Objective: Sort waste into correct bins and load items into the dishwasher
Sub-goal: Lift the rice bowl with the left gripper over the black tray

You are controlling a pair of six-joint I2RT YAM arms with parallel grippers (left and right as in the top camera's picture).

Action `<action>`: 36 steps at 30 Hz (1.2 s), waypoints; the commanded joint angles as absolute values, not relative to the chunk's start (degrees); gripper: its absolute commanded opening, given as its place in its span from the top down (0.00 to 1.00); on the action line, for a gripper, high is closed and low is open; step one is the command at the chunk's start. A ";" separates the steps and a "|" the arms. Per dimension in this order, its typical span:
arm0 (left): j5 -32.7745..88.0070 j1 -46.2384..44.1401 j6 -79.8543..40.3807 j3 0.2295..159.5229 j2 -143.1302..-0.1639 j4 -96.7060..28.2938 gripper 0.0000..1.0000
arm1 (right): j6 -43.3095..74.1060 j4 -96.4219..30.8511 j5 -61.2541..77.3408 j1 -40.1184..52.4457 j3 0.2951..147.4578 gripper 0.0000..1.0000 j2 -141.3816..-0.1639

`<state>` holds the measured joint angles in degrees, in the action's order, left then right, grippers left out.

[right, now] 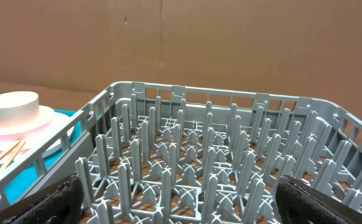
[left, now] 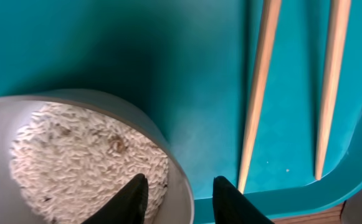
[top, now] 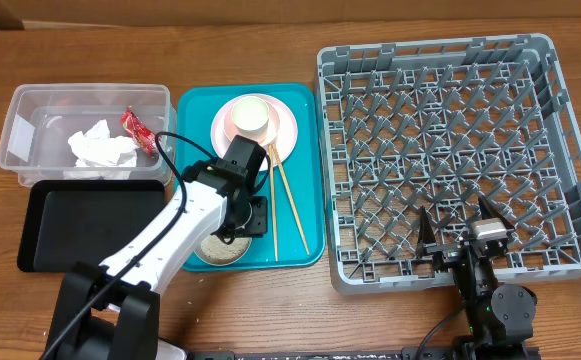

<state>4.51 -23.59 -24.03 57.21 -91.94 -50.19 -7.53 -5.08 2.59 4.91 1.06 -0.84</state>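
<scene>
Straddling the rice bowl (left: pixel 93 98) at its rim, the left gripper (left: pixel 179 202) stands narrow, not yet pinching. A one-sided lift could tilt the bowl, spilling rice (left: pixel 75 155) onto the teal tray (left: pixel 168 62) beneath it.

Brown wood-grain desk (top: pixel 270 310), low sheen. Matt grey moulded-plastic rack (top: pixel 430 120) at 3 o'clock. Smooth, faintly glossy plastic teal tray (top: pixel 195 110). Clear glossy plastic tub (top: pixel 20 130) at 10 o'clock, with crumpled white paper napkin (top: pixel 100 148) and shiny red wrapper (top: pixel 138 128). Softly sheened black tray (top: pixel 90 225). Bare pale wooden chopsticks (left: pixel 258 93). Smooth pale bowl (left: pixel 106 99), matt grainy rice (left: pixel 75 162).
</scene>
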 commanded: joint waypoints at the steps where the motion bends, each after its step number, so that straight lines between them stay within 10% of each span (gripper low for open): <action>1: 6.02 -24.77 -24.91 54.59 -91.72 -48.53 0.68 | -7.55 -4.64 2.63 4.75 0.45 0.00 -0.16; 13: 5.82 -25.08 -24.84 53.21 -91.72 -46.46 0.93 | -7.55 -4.64 2.63 4.75 0.45 0.00 -0.16; 36: 5.54 -13.10 -18.83 86.56 -91.70 -77.82 0.96 | -7.55 -4.64 2.63 4.75 0.45 0.00 -0.16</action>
